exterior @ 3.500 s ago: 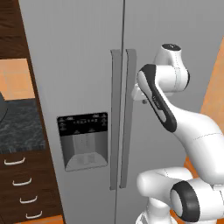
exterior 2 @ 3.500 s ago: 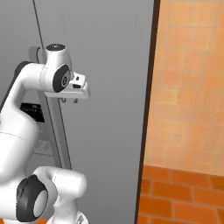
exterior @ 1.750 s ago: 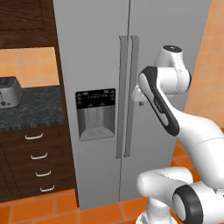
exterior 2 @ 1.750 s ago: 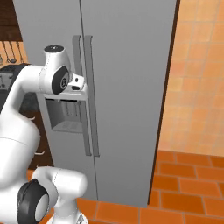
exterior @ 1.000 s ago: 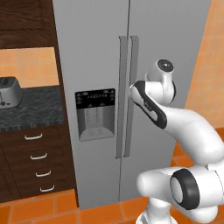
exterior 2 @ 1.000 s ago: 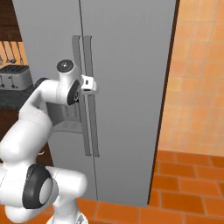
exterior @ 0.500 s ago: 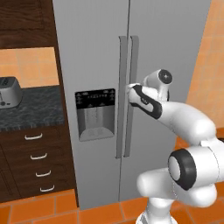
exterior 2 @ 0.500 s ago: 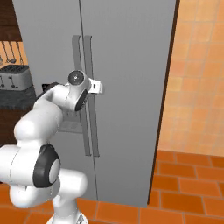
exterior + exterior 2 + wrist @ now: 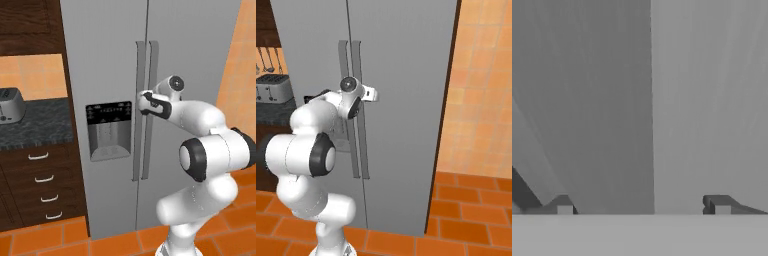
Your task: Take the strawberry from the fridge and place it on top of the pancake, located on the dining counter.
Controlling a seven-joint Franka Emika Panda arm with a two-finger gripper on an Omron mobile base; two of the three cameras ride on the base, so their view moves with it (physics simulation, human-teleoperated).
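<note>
I see the gripper with fingers spread wide, close against the fridge. Both doors are closed. Its handles run vertically, side by side at the centre seam.

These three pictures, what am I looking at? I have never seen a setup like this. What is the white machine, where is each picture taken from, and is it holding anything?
It is a rendered kitchen. The white machine is a robot arm on a driving base, ending in a two-finger gripper. Two pictures come from cameras on the base, behind the arm to its left and right. The third comes from a camera on the hand, looking along the fingers.

The arm reaches toward the fridge, a tall light-grey one with both doors closed. The hand is up against the long vertical handles where the doors meet. In the hand view the two dark fingertips stand wide apart with grey fridge surface ahead and nothing between them, so it holds nothing.

Beside the fridge are a dark counter with a toaster, and drawers below.
</note>
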